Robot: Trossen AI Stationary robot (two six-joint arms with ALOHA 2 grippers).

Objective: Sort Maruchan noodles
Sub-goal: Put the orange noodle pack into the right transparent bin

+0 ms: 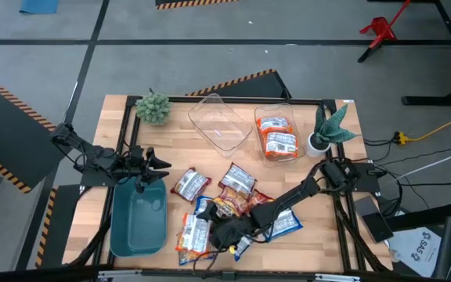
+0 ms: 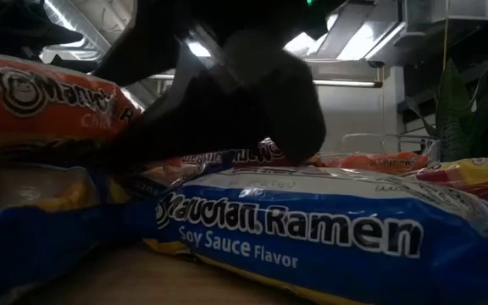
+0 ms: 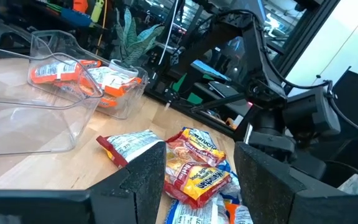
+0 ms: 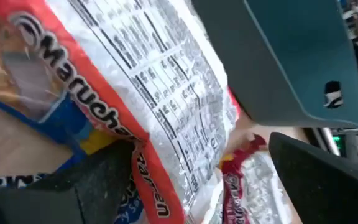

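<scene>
Several Maruchan noodles (image 1: 225,211) packets lie in a loose overlapping pile on the wooden counter (image 1: 178,168), near its front edge. Landmark: the teal bin (image 1: 139,219).

Nearest the bin on its right side: an orange packet (image 1: 194,233) with a white nutrition label. Just past it, the right hand (image 1: 229,233) sits low on the pile, fingers spread wide, nothing pinched. Right wrist view: the fingers (image 4: 98,186) straddle the orange packet's label, a red-brown packet edge (image 4: 241,155) just beyond, the bin's corner behind that.

Low view: a blue Soy Sauce packet (image 2: 312,229) fills the foreground, orange packets stacked beside and behind it, the dark right hand resting on top.

Further from the bin: a red-brown packet (image 1: 189,184) and another white-labelled packet (image 1: 237,180) on the pile's far edge, a blue one (image 1: 284,225) on the side away from the bin.

Left hand (image 1: 156,164) hovers just beyond the bin's far end, fingers spread, empty. Left wrist view looks between its fingers (image 3: 148,180) at the pile.

Further back from the bin: an empty clear tray (image 1: 219,121), then a second clear tray (image 1: 276,133) holding two orange packets (image 1: 278,137). Both trays sit near the counter's far edge.

Far corners: a small green plant (image 1: 153,107) beyond the bin, a potted leafy plant (image 1: 329,129) past the filled tray.
</scene>
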